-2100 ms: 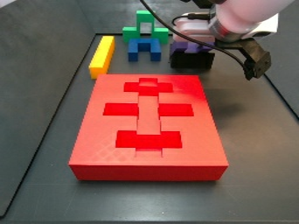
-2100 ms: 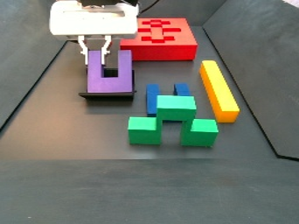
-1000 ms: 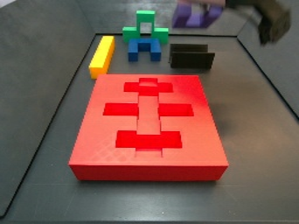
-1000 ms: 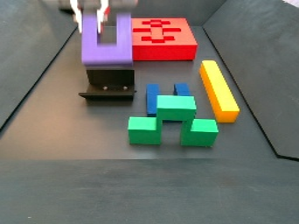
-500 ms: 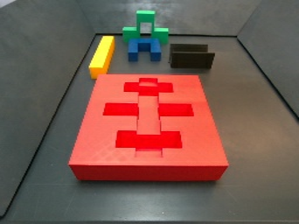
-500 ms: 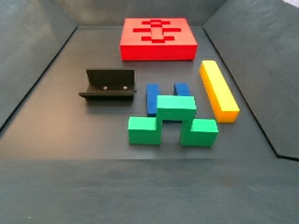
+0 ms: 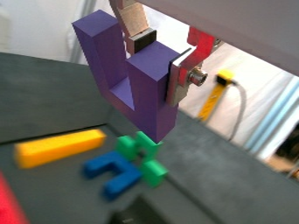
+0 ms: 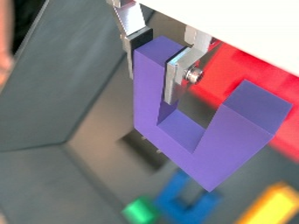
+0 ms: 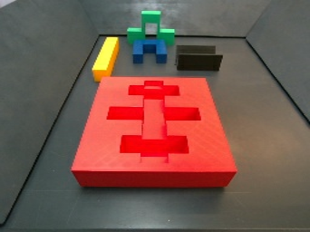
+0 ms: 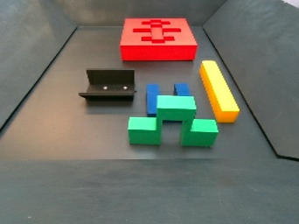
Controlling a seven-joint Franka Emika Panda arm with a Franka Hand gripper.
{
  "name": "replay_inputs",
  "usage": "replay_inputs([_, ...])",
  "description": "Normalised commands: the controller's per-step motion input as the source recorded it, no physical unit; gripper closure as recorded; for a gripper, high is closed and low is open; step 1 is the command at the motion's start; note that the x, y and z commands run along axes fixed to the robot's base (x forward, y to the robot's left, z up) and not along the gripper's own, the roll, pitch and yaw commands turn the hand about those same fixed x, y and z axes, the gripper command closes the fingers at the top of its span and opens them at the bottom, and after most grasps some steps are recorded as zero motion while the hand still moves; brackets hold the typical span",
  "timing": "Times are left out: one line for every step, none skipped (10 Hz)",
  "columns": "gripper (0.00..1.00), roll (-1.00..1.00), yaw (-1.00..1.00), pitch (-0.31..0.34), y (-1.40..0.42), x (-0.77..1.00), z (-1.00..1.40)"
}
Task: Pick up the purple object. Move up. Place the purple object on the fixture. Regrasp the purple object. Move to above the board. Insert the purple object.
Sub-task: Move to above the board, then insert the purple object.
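Two flat silver fingers with dark pads make up the gripper [image 7: 162,54], which is clamped on one prong of the small matte purple U-shaped block [image 7: 131,77], holding it high above the dark tabletop [image 10: 70,114]; the same hold shows in the other wrist picture, gripper [image 8: 158,54] on purple block [image 8: 198,127]. Only one prong sits between the pads, so the remaining prong and the base hang outside the grip. In judgement, this offset load could let the block pivot or slip in the pads during travel, and a tilted block would then catch on the edges of a recess instead of seating. Alignment is a second risk: the prongs must match the recess orientation before descent. The wrist views alone show the gripper and the held block, with a blurred yellow bar [image 7: 59,147], a green block [image 7: 142,153] and a blue block [image 7: 114,173] far below. Both side views show neither gripper nor purple block, which are out of frame, but they give the layout: the large flat red board with cross-shaped recesses [image 9: 155,172] [image 10: 160,52], and the small black notched fixture [image 9: 200,60] [image 10: 107,86], now unoccupied, standing apart from the board.
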Motion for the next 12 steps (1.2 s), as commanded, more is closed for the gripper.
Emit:
replay_inputs([1.0,-1.0,0.0,-0.004,-1.4,-1.27,0.27])
replay_inputs([1.0,-1.0,0.01,-0.011,-1.4,-1.31,0.26])
replay_inputs([1.0,-1.0,0.0,-0.022,-0.6,-0.59,0.11])
replay_inputs([1.0,-1.0,0.01,-0.023,-0.22,-0.26,0.03])
replay_inputs([1.0,-1.0,-0.01,-0.005,-0.08,-0.11,0.01])
replay_inputs([1.0,-1.0,-0.01,-0.017,-0.07,-0.09,0.03])
replay_inputs([1.0,-0.77,0.0,-0.044,-0.01,-0.09,0.0])
replay_inputs([1.0,-0.5,0.0,-0.062,0.01,-0.08,0.0])
replay_inputs([1.0,-0.38,0.0,-0.061,0.01,-0.07,0.01])
replay_inputs([1.0,-0.26,0.0,-0.055,0.01,-0.05,0.0])
replay_inputs([1.0,0.0,0.0,0.0,0.0,0.03,0.0])
replay_inputs([1.0,-0.02,0.0,-0.056,0.0,0.18,-0.16])
